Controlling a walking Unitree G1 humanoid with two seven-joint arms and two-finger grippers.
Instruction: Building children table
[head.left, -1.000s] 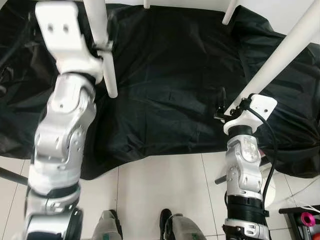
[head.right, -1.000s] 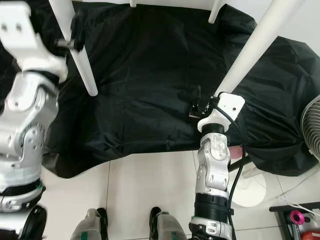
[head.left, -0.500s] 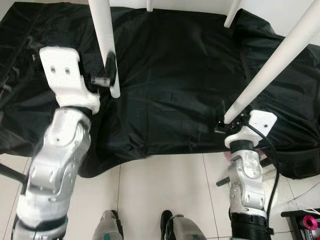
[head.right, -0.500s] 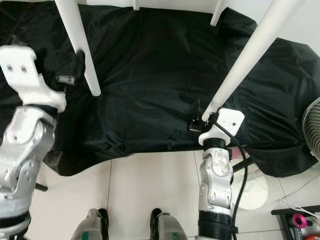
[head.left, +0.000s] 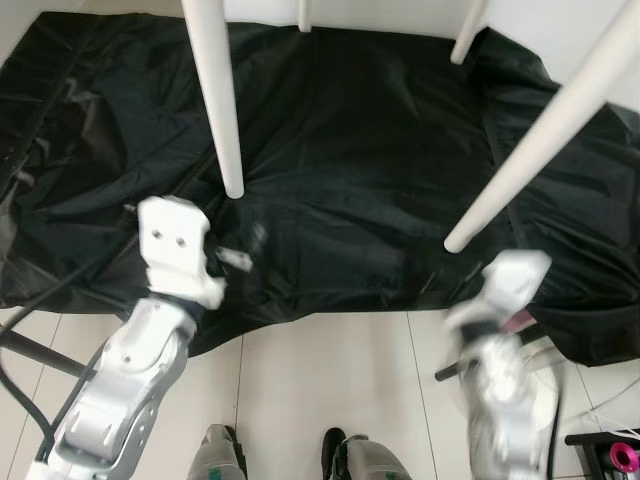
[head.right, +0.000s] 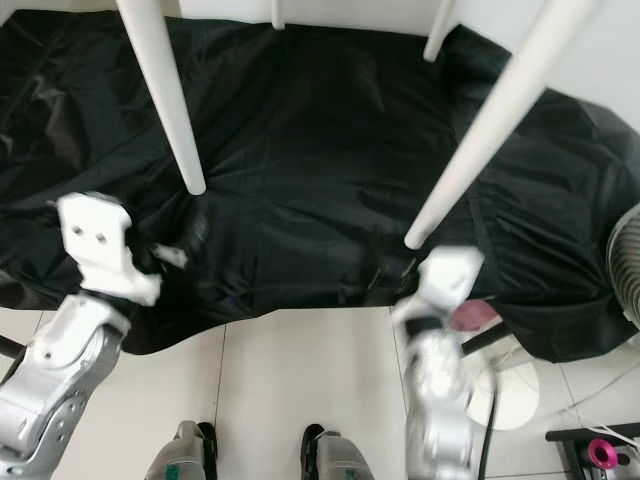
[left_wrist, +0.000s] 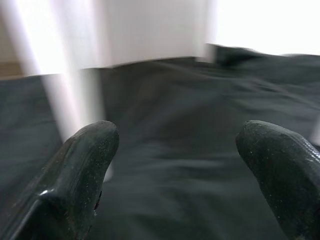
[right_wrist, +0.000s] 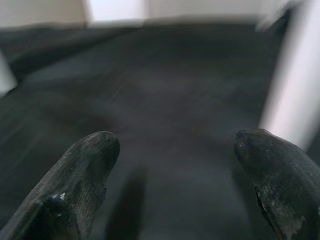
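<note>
Table legs (head.left: 218, 110) white; cloth (head.left: 360, 170) plain black, creased; floor tiles (head.left: 330, 370) off-white; arms (head.left: 130, 390) silver.

right hand (head.left: 490, 300) motion-blurred; table legs (head.left: 215, 95) cropped.

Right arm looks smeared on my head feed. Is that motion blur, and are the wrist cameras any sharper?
Left eye view: right arm smeared by motion blur; white table legs and black sheet sharp. Left wrist view: fingers crisp and apart, background soft, bright glare up top. Right wrist view: fingers sharp, apart; sheet and leg behind blurred.
</note>
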